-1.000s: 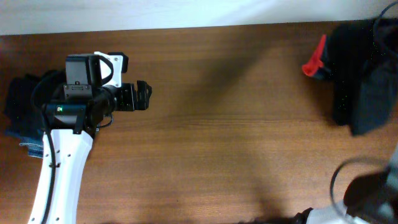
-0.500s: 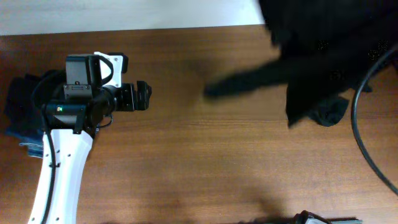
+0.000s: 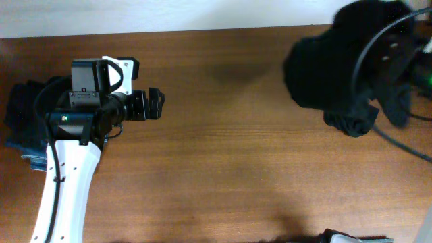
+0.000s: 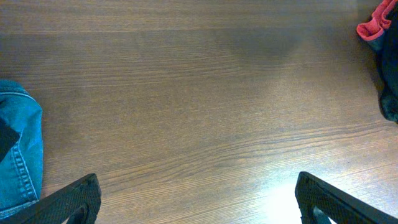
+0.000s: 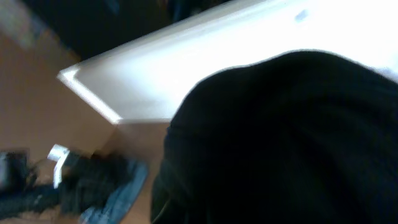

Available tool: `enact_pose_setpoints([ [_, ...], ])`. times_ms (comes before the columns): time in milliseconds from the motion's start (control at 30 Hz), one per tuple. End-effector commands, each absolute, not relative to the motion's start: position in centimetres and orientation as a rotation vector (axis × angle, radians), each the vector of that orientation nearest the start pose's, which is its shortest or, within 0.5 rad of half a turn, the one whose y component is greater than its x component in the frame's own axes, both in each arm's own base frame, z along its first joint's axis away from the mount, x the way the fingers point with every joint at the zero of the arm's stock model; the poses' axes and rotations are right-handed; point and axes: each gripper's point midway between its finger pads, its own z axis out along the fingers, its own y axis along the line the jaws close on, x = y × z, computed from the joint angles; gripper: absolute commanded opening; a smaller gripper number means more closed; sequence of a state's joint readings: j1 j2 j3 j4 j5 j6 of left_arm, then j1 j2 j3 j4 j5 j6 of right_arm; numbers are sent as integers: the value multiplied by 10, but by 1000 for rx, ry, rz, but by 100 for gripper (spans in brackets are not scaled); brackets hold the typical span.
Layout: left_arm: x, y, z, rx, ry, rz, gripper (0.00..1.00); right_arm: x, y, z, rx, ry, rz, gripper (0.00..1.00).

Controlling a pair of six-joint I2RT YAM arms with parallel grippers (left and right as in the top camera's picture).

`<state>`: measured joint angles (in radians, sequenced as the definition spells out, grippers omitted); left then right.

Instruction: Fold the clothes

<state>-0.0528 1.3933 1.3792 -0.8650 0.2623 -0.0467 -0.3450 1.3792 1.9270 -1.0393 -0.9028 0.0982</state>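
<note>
Biggest thing first: the wooden table [image 3: 229,169] fills most of the overhead view, bare wood across the middle.

Next is the big black garment [image 3: 331,74], a blurry bunched lump in the upper right of the overhead, with another dark garment lying on the table below its lower edge. A black cable [image 3: 368,54] loops across it. In the right wrist view the same black cloth [image 5: 280,143] fills the lower right of the frame and hides the fingers completely. The right gripper is clamped tight, and as far as I can tell the garment is bunched in that grip.

The left arm [image 3: 64,182] runs up from the bottom left, white link angled toward the top, wrist turned so it points right. The left gripper [image 3: 156,104] is spread as wide as it goes and holds nothing. In its own camera there's only bare wood between the two fingertips [image 4: 78,199].

The leftover pile of clothes [image 3: 20,115] sits at the far left edge, behind that arm. The blue jeans [image 4: 18,149] show at the left of the left wrist view, well clear of the fingers.

Smallest bit: a red-edged piece [image 4: 375,25] in that view's top right corner, also well away from the fingers.
</note>
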Motion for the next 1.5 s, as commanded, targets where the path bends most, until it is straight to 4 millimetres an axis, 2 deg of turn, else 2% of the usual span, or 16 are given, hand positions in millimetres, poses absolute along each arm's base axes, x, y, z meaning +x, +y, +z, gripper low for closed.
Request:
enact_pose_setpoints([
  [0,372,-65,254,122,2418,-372,99,317,72,472,-334,1922,786,4],
  [100,371,-65,254,122,2419,-372,99,330,76,450,-290,2023,652,7],
  [167,371,-65,254,122,2421,-372,99,339,67,433,-227,2097,524,12],
  [200,371,-65,253,122,2422,-372,99,342,62,424,-200,2133,466,20],
  [300,371,-65,253,121,2423,-372,99,352,46,400,-104,2234,330,24],
  [467,371,-65,253,122,2422,-372,99,361,40,373,-45,2332,301,35],
  [567,370,-65,253,121,2426,-372,99,360,42,356,-40,2407,321,50],
  [733,370,-65,253,121,2425,-373,99,347,51,318,-33,2593,403,60],
  [833,370,-65,253,121,2426,-373,99,339,62,299,-93,2679,421,65],
  [900,369,-65,252,121,2432,-374,99,334,74,288,-170,2723,435,69],
  [967,367,-65,251,120,2439,-375,92,328,89,274,-236,2772,450,73],
  [1067,365,-66,251,120,2445,-379,91,317,112,251,-333,2839,469,77],
  [1233,361,-65,255,121,2439,-378,91,300,139,192,-441,2962,483,78],
  [1400,357,-65,264,124,2412,-371,96,280,141,128,-359,3114,478,77],
  [1433,357,-65,265,124,2407,-371,98,278,141,121,-344,3126,477,70],
  [1467,357,-65,266,125,2403,-370,99,277,142,116,-338,3129,491,56],
])
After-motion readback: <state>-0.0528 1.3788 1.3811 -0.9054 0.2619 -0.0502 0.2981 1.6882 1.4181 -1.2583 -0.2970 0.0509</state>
